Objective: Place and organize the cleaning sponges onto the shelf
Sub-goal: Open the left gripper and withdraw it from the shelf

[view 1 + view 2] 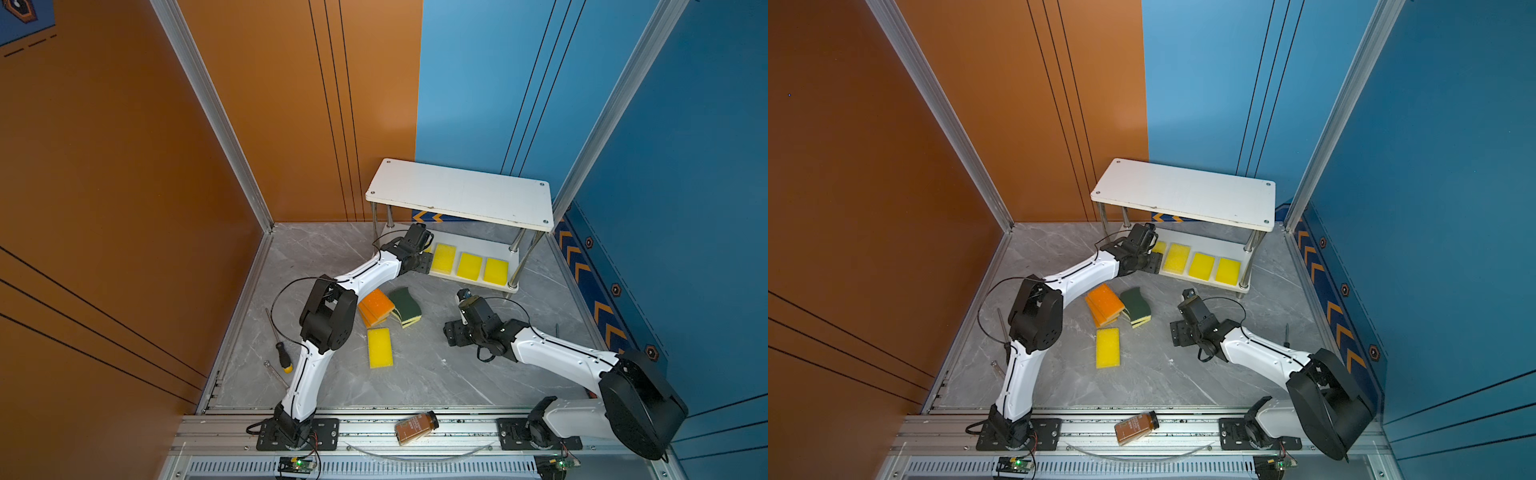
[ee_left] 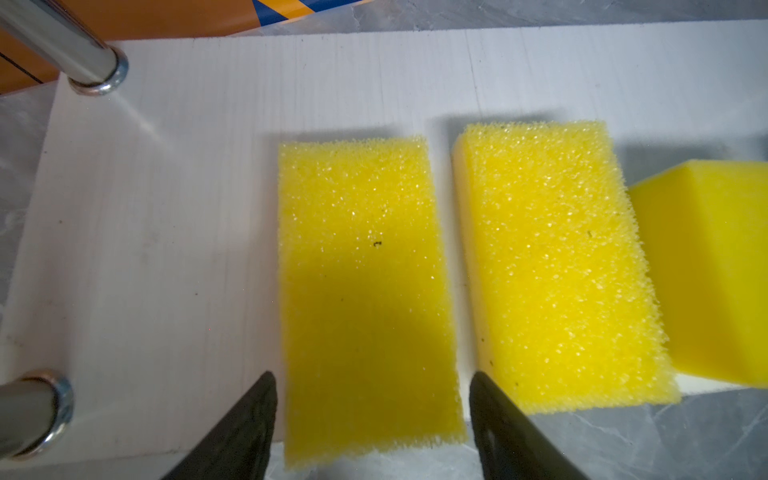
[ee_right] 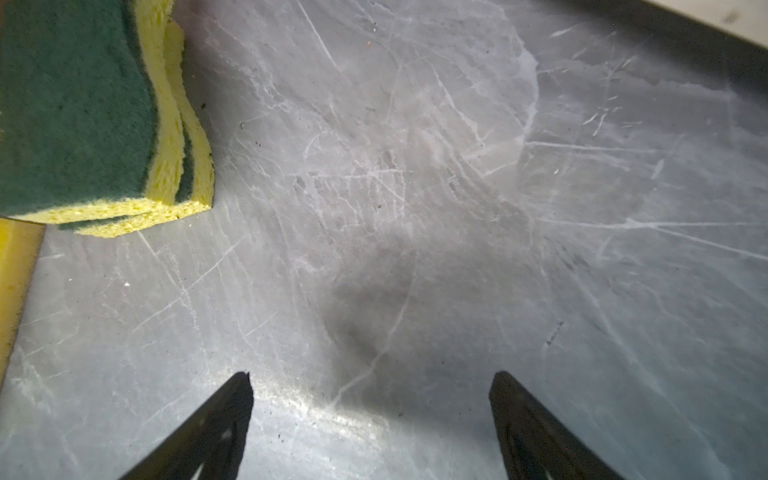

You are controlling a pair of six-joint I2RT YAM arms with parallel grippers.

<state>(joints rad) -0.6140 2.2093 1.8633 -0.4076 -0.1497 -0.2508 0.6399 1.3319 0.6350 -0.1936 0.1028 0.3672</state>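
Shelf [image 1: 461,193]: two white boards on metal posts, standing upright. On its lower board, four yellow sponges [image 1: 470,265] lie flat in a row, narrowly apart. On the floor before the shelf lie stacked orange-topped sponges [image 1: 376,307], stacked green-topped sponges [image 1: 405,306] just beside them, and one lone yellow sponge [image 1: 380,347] farther out.

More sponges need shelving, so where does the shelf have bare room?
The top board is wholly bare. On the lower board, a patch lies free between the metal posts and the end sponge. From there on, yellow sponges crowd its front, side by side.
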